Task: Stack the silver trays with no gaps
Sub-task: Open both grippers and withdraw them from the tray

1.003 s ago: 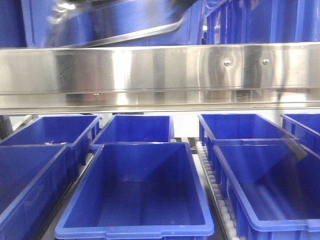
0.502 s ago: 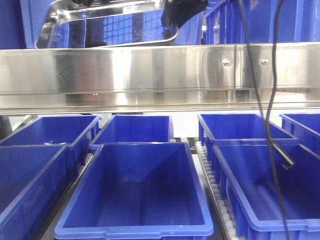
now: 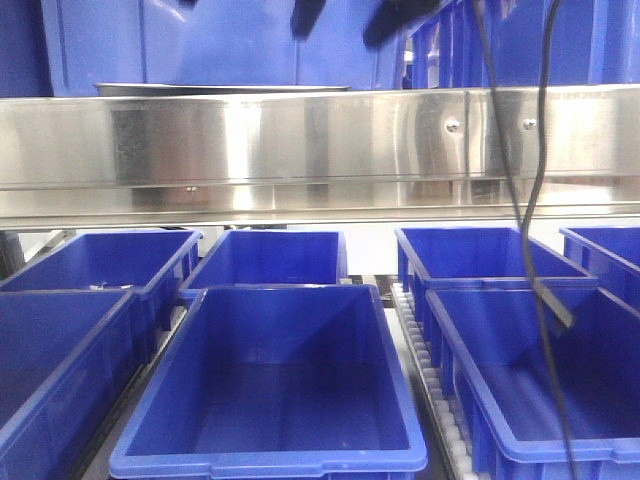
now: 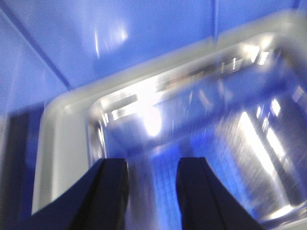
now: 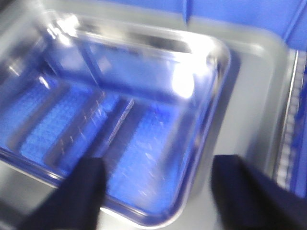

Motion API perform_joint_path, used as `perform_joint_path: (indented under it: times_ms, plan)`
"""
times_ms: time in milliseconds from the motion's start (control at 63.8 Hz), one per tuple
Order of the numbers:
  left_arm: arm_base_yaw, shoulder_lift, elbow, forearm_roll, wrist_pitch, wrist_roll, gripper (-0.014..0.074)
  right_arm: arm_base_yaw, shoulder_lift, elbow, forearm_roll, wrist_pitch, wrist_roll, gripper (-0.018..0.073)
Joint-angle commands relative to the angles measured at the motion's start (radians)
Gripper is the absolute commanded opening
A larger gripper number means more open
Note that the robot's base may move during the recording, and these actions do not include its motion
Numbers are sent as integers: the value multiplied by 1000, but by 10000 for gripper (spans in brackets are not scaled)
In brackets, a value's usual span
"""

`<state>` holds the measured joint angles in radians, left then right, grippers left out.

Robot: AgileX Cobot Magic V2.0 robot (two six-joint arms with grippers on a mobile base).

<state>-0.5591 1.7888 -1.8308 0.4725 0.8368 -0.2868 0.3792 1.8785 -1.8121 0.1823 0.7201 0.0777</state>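
Both your left hand and right hand stand wide and empty over the silver tray, likely stiff, light and slippery, so pinch its raised rim squarely.

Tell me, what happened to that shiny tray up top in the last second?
The silver tray dropped from a raised, tilted pose to lie flat behind the steel rail; only its thin rim shows. It looks released: the left gripper and right gripper both hover open above it. The rail and the blue bins have not moved.
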Motion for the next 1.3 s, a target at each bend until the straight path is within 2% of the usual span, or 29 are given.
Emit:
perform_joint_path:
  times_ms: [0,110,188,251,408,533,627,721,784,846,987,1082,1191,1285]
  plan:
    - [4,-76,-38,12,-43,-35,128,1,-76,-39,-27,-22,-8,214]
    - [4,-160,-75,22,-70,-35,-37,1,-154,-50,-32,-53,-8,55]
    - [4,-234,-86,61,-88,-35,-9,1,-232,-50,-37,-75,-14,-101]
    - [4,-305,-86,74,-90,-35,-8,1,-286,-50,-46,-82,-16,-73]
    - [4,-475,-79,76,-84,-33,-8,1,-430,-50,-69,-55,-16,-81]
    - [4,-636,20,139,-84,-31,-8,1,-571,-13,-69,-48,-20,-81]
    - [4,-795,182,132,-100,-38,-10,1,-709,77,-69,-63,-70,-81]
    - [4,-959,373,122,-174,-72,-20,1,-846,206,-71,-79,-92,-81]
    - [4,-1095,519,141,-219,-116,-20,1,-970,343,-71,-110,-96,-81]
    - [4,-1211,627,143,-242,-120,-20,1,-1090,476,-71,-161,-96,-81]
    - [4,-1399,782,132,-215,-120,-20,1,-1331,698,-76,-218,-98,-81]
    - [4,-1482,851,93,-210,-120,-20,1,-1446,798,-76,-224,-96,-81]
    - [4,-1527,867,17,-203,-120,-20,1,-1521,832,-76,-235,-96,-81]
    - [4,-1545,867,4,-188,-118,-20,1,-1540,830,-76,-232,-96,-81]
